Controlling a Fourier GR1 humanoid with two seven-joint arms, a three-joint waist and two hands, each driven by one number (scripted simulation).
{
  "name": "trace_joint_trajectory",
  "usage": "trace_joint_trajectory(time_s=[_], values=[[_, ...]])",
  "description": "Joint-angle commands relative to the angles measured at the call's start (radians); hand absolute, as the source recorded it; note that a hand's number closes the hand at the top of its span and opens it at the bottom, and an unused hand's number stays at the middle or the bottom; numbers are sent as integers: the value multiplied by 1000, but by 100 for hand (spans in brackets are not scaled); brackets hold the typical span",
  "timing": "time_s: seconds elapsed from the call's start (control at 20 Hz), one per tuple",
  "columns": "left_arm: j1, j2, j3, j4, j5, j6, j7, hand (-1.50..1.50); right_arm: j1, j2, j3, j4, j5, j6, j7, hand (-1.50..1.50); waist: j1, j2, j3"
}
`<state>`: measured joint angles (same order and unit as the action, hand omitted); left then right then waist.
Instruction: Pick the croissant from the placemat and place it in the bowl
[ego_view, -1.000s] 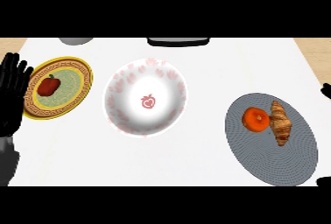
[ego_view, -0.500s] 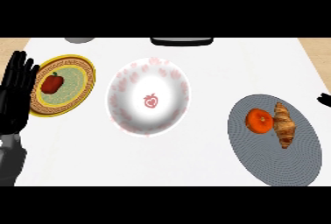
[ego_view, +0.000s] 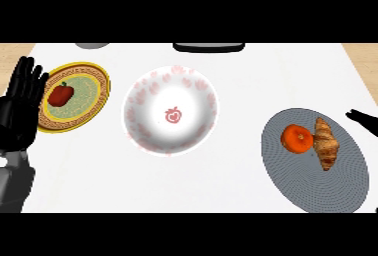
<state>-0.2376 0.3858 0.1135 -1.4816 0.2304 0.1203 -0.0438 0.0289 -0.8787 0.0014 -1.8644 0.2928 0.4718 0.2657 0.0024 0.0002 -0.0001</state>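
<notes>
On the grey oval placemat (ego_view: 317, 185) at the counter's right, the croissant (ego_view: 325, 142) is lying lengthwise, close against an orange (ego_view: 299, 138) on its left. The white bowl (ego_view: 140, 115), dotted with pink marks and bearing a red emblem at its bottom, is sitting mid-counter (ego_view: 221, 190), well apart from the placemat. The left hand (ego_view: 18, 115) is resting at the view's left edge, fingers straight and pointing up, holding nothing, just beside a yellow patterned plate (ego_view: 94, 107) carrying a red fruit (ego_view: 60, 94). The right hand (ego_view: 365, 120) is showing only partly at the right edge, near the placemat; I cannot tell its state.
</notes>
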Motion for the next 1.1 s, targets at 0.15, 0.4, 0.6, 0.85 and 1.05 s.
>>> trace_joint_trajectory(time_s=[0.15,0.4,0.6,0.85,1.05], values=[[43,-2,50,-1,17,-71,-28,0,-75,116,16,172,117,20,-64,-150,3,0,0],[18,-31,40,-34,-32,-36,18,0,-54,144,-18,262,218,9,-183,-150,-2,0,0],[-22,-21,57,21,-37,-68,21,0,-92,238,37,332,319,-55,-198,-150,-2,0,0],[-18,-34,73,15,-56,-61,15,0,-115,199,-32,437,340,-57,-381,-150,-3,0,0],[-33,-61,56,-34,-71,-41,64,0,-165,261,-27,482,367,-61,-392,-150,-3,0,0]])
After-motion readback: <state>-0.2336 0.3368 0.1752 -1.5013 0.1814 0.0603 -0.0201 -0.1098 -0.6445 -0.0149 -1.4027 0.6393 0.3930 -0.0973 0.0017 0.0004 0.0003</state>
